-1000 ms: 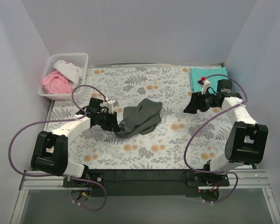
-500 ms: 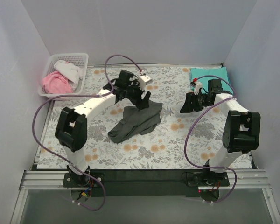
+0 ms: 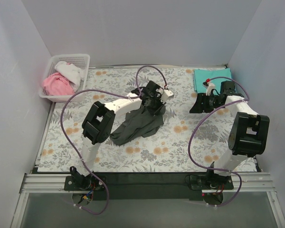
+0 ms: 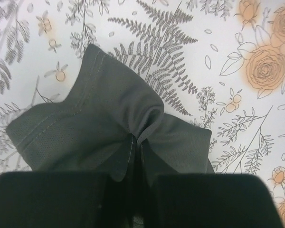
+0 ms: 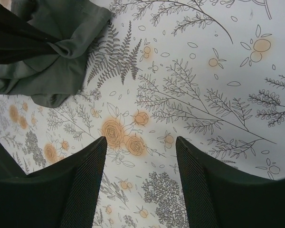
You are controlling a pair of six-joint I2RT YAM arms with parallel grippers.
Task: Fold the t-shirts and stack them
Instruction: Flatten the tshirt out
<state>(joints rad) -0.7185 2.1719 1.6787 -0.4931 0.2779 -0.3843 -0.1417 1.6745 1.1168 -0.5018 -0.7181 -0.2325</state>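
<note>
A dark charcoal-grey t-shirt [image 3: 137, 124] lies crumpled in the middle of the floral sheet. My left gripper [image 3: 157, 101] is shut on its far edge; in the left wrist view the cloth [image 4: 109, 123] bunches into the closed jaws. A teal t-shirt [image 3: 210, 77] lies folded flat at the back right. My right gripper [image 3: 196, 104] is open and empty just in front of it, above bare sheet. The right wrist view shows the grey shirt [image 5: 52, 57] at the upper left, apart from the fingers [image 5: 83, 185].
A white basket [image 3: 81, 59] with pink and white cloth stands at the back left corner. White walls close in the back and both sides. The floral sheet [image 3: 180, 147] covers the table.
My left arm has swung from the shirt's left side over to its far right edge and now grips it there. The shirt has been pulled longer. The right gripper shifted slightly.
</note>
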